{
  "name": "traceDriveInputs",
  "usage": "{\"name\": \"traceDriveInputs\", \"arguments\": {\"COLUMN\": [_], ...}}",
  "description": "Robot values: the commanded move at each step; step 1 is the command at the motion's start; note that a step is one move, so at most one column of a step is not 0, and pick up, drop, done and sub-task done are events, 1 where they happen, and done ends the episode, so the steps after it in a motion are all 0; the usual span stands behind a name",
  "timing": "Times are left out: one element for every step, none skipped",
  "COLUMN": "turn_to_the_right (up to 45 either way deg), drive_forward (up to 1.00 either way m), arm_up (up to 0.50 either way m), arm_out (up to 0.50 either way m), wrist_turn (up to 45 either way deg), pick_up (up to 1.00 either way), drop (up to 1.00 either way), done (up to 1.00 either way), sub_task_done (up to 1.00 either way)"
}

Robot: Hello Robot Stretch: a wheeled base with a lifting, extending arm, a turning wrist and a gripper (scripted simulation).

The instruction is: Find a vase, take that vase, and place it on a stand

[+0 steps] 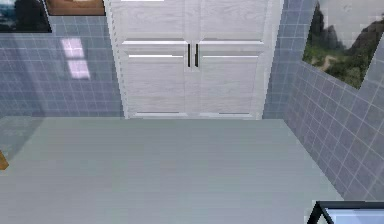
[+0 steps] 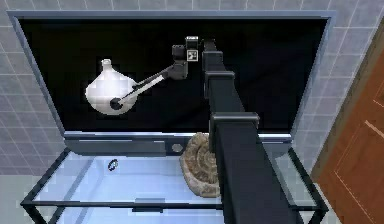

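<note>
Along the arm side view's lower edge, you look down on a glass-topped stand (image 2: 60,185) in a dark frame; a brown ridged lump (image 2: 198,165) lies on it, partly behind your arm (image 2: 235,150), with a small ring-shaped thing (image 2: 113,165) on the glass to its left; the arm's dark bar runs up over the stand; at its far end your gripper (image 2: 121,101) reaches leftward, its thin fingers (image 2: 148,87) meeting the white vase (image 2: 105,83); the vase, round-bodied and narrow-necked, hangs at the gripper's far end, clear of the stand's top, so you hold it; whether the fingers are spread or pressed together you cannot tell; behind it stands a wide black television (image 2: 280,80) against a tiled wall (image 2: 355,40), a wooden door (image 2: 360,140) to the right. Ahead, the forward view shows the stand's corner (image 1: 345,212) at lower right, then grey floor (image 1: 160,160), then white double doors (image 1: 195,60), a landscape picture (image 1: 345,40) on the right-hand wall.
</note>
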Motion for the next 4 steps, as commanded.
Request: {"name": "traceDriveInputs", "arguments": {"turn_to_the_right": [0.0, 0.0, 0.0, 0.0], "drive_forward": [0.0, 0.0, 0.0, 0.0], "arm_up": [0.0, 0.0, 0.0, 0.0], "arm_out": [0.0, 0.0, -0.1, 0.0], "wrist_turn": [45.0, 0.0, 0.0, 0.0], "pick_up": [0.0, 0.0, 0.0, 0.0], "drop": [0.0, 1.0, 0.0, 0.0], "done": [0.0, 0.0, 0.0, 1.0], "sub_task_done": [0.0, 0.0, 0.0, 0.0]}}
